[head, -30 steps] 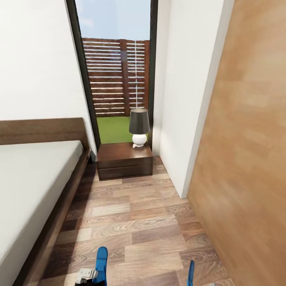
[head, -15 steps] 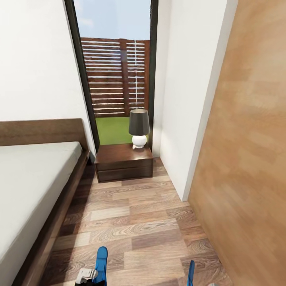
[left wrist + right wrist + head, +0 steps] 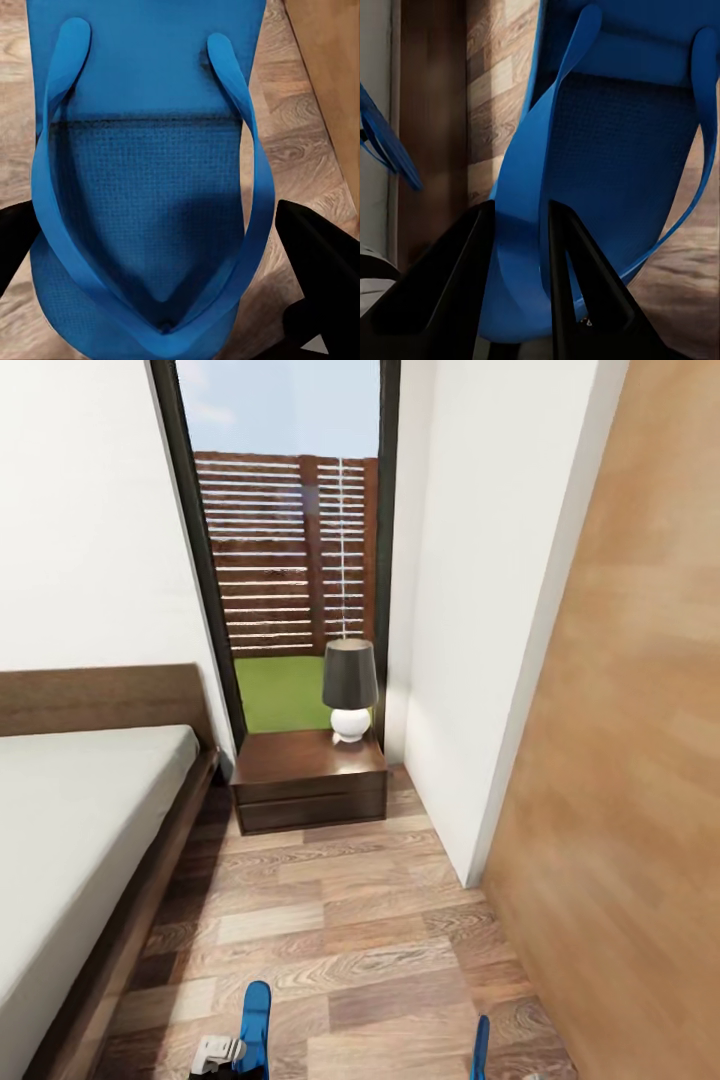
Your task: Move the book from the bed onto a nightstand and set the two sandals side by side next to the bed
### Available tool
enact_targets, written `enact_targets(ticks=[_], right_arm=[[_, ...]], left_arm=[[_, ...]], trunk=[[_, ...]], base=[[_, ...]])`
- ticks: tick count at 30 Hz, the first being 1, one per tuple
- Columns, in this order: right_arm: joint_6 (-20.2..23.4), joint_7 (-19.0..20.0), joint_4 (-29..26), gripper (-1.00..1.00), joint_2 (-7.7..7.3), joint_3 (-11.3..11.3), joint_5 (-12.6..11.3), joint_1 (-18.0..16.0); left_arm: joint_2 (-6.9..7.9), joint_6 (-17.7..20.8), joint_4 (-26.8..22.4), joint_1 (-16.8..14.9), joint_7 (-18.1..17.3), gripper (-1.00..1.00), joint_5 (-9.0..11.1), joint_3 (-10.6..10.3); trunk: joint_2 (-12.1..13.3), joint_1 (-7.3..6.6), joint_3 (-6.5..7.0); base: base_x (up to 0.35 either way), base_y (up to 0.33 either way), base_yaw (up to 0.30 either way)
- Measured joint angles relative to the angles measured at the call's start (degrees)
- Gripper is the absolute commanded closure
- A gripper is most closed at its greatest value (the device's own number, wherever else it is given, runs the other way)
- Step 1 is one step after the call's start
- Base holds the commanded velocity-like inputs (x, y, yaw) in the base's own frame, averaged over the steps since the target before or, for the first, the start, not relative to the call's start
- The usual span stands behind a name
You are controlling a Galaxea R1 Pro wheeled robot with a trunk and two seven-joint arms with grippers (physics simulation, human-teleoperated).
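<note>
Two sandals, bright blue flat flip-flops with thin blue straps, one in each of my grippers. Left sandal [image 3: 150, 187]: sole with a fine dotted, mesh-like texture under the Y of the straps, smooth plain blue toward the far end; my left gripper [image 3: 161, 247] has its dark fingers [image 3: 319, 262] standing at either edge of the sole, grasping it by the sides. In the head view this sandal [image 3: 256, 1025] rises edge-on at about 7 o'clock, with a pale grey part of my left arm beside it. Right sandal [image 3: 615, 150]: same blue, same dotted tread; my right gripper [image 3: 521, 255] is clenched on its wide strap, the two black fingers [image 3: 457, 277] pinching the band between them. In the head view it [image 3: 480, 1048] shows as a thin blue sliver at 5 o'clock. One bed [image 3: 90, 840] at 9 o'clock: dark brown wood frame and headboard, plain light grey mattress cover. One nightstand [image 3: 308, 780] toward 12 o'clock, just beside the bed's head: dark brown wood, boxy, two drawers. One lamp [image 3: 349, 690] on its top, dark grey shade over a round white base. One tall dark-framed window [image 3: 290, 540] behind, showing slatted fence and grass. Floor [image 3: 350, 920]: wood planks, mixed brown grain. One tan wood-grain panel [image 3: 640, 760] at 3 o'clock; white walls.
</note>
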Motion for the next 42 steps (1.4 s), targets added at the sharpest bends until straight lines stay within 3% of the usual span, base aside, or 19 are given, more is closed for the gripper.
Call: enact_targets(ticks=[13, 42], right_arm=[[0.0, 0.0, 0.0, 1.00, 0.00, 0.0, 0.0, 0.0], [0.0, 0.0, 0.0, 1.00, 0.01, 0.1, 0.0, 0.0]], left_arm=[[0.00, 0.0, 0.0, 0.0, 0.0, 1.00, 0.0, 0.0], [0.00, 0.0, 0.0, 0.0, 0.1, 1.00, 0.0, 0.1]], trunk=[[0.0, 0.00, 0.00], [0.0, 0.00, 0.00]], base=[[0.330, -0.002, 0.130], [0.314, -0.104, 0.003]])
